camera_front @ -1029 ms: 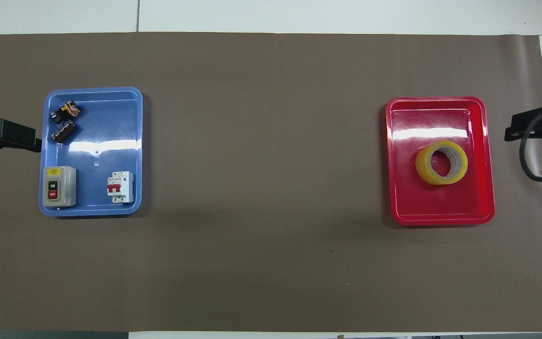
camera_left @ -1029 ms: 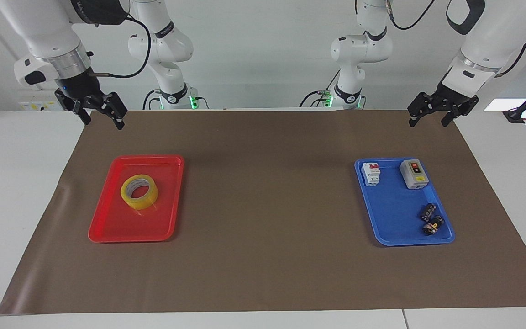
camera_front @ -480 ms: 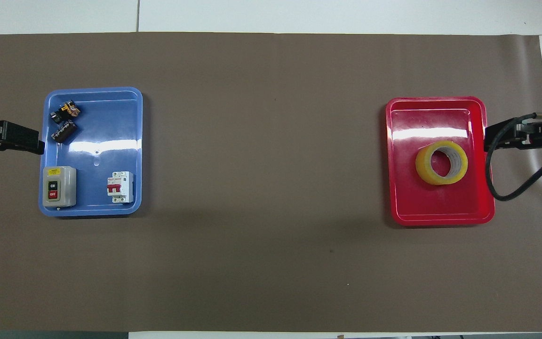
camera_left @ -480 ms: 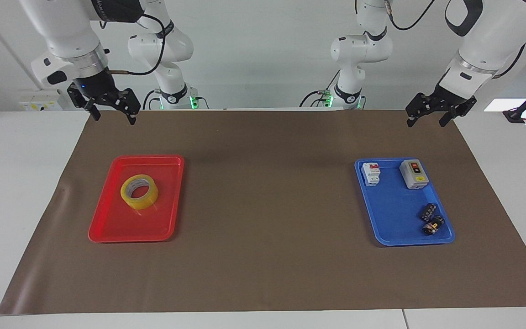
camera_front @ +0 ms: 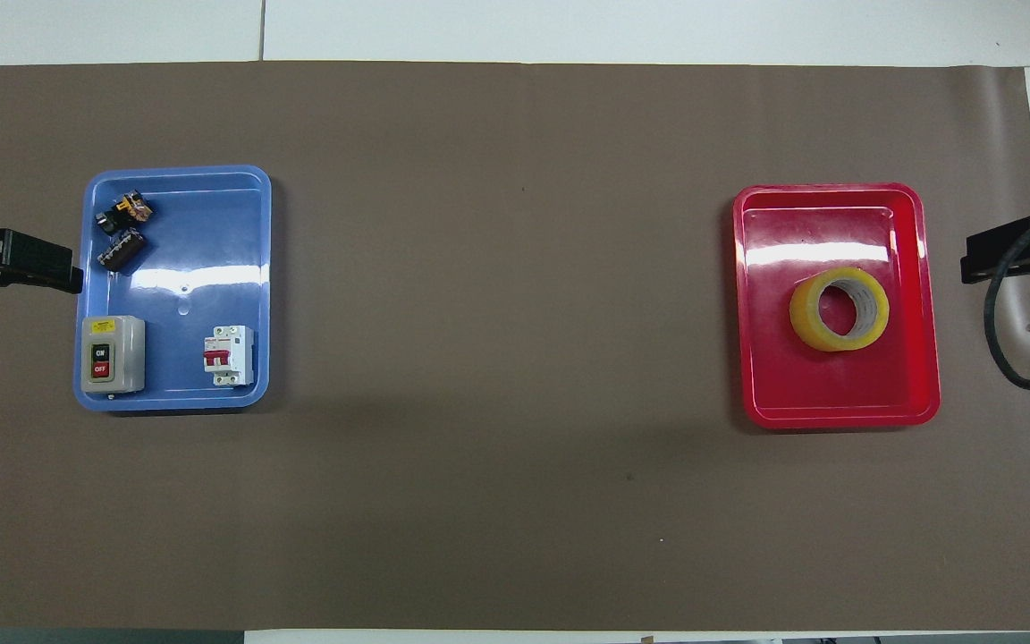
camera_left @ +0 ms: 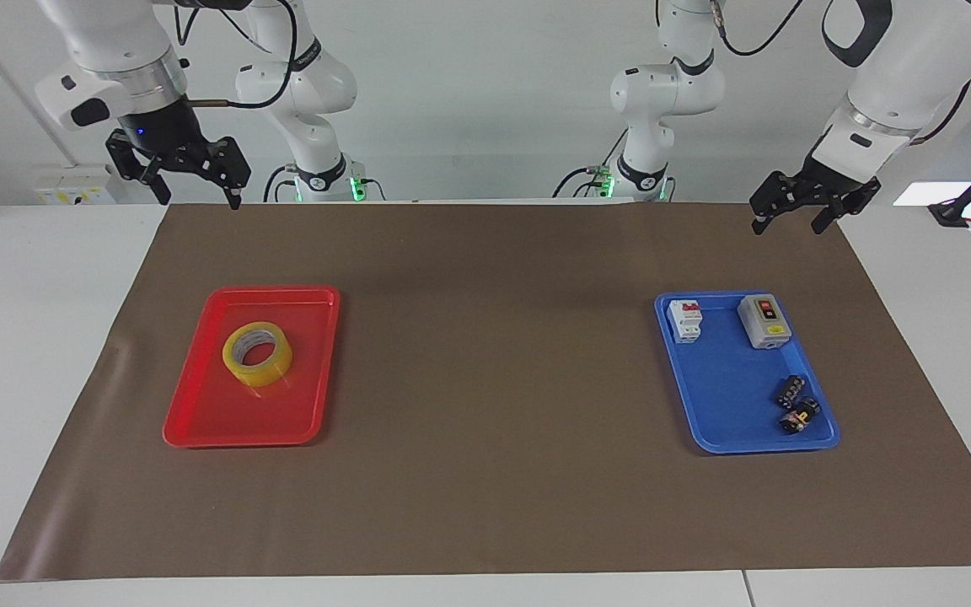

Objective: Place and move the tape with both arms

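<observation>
In the facing view, a mat (camera_left: 485,506) covers the bench (camera_left: 30,337). A tray (camera_left: 199,421) lies at middle left of the frame, with the tape (camera_left: 257,354) in its upper half. A second tray (camera_left: 726,405) lies at middle right. It holds a breaker (camera_left: 685,321) beside a switch box (camera_left: 764,321) at its upper end and two connectors (camera_left: 791,390) in its lower right corner. The right claw (camera_left: 199,198) hangs at upper left of the frame and the left claw (camera_left: 789,223) at upper right.

High facing camera across the table, steep overhead from robots' end, both sharing the brown mat (camera_left: 494,354).
</observation>
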